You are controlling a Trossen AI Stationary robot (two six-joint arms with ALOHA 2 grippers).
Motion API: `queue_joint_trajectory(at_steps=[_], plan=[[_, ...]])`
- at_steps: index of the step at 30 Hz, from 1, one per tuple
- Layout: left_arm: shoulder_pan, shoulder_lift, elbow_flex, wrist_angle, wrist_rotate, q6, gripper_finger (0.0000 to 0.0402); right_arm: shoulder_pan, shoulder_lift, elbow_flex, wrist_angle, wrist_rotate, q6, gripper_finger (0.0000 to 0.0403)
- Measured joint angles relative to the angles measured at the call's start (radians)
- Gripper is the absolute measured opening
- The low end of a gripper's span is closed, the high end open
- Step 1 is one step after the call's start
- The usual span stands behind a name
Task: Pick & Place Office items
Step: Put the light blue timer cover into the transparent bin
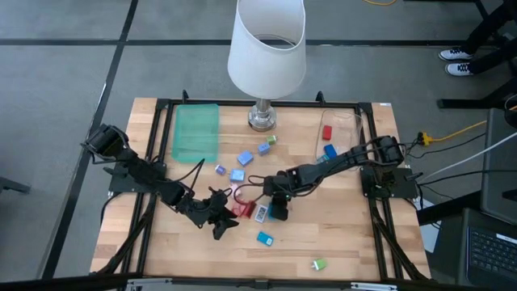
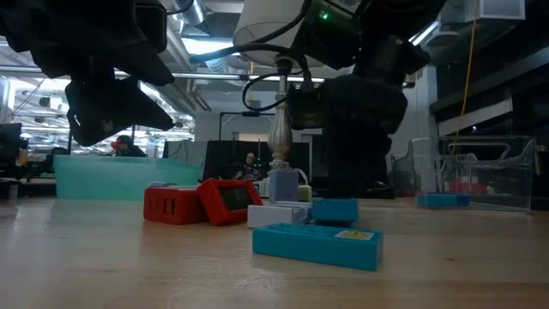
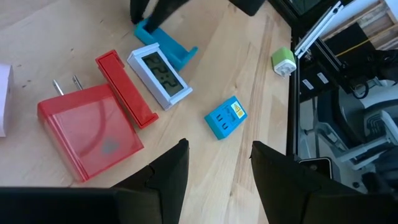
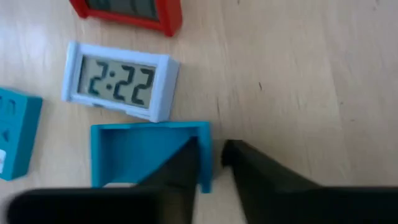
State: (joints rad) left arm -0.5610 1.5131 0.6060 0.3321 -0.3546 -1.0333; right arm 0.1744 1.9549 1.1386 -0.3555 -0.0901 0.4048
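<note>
Right gripper (image 4: pixel 214 163) pinched thin wall of open blue plastic holder (image 4: pixel 149 152); I judged it light, rigid, slippery. Left gripper (image 3: pixel 217 165) hovered open.

My wooden table (image 1: pixel 339 234) carries a lamp (image 1: pixel 262 117), a flat green tray (image 1: pixel 196 132) and a clear plastic bin (image 1: pixel 339 133). Scattered across the middle lie small office items: a red plug block (image 3: pixel 87 127), a white digital clock (image 3: pixel 160 76), a blue open box (image 4: pixel 149 152) and a green piece (image 1: pixel 319 264).

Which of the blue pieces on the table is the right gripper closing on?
The open blue frame-shaped piece beside the white digital clock; the right gripper has one finger inside it and one outside its wall. The other blue pieces, like the blue block with a yellow label, lie untouched.
</note>
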Motion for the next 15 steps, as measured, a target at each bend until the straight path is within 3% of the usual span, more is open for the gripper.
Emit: queue_joint_trajectory(at_steps=[3,11,15], plan=[[0.0,0.0,0.0,0.0,-0.001,0.0,0.0168,-0.014,0.001,0.0,0.005,-0.007,0.007,0.0017],[0.006,0.0,0.0,0.013,-0.006,0.003,0.0168,-0.047,-0.004,-0.003,0.026,-0.034,0.054,0.0012],[0.023,0.0,0.0,0.11,-0.009,0.031,0.0168,-0.06,-0.019,0.021,0.01,-0.033,0.066,0.0012]])
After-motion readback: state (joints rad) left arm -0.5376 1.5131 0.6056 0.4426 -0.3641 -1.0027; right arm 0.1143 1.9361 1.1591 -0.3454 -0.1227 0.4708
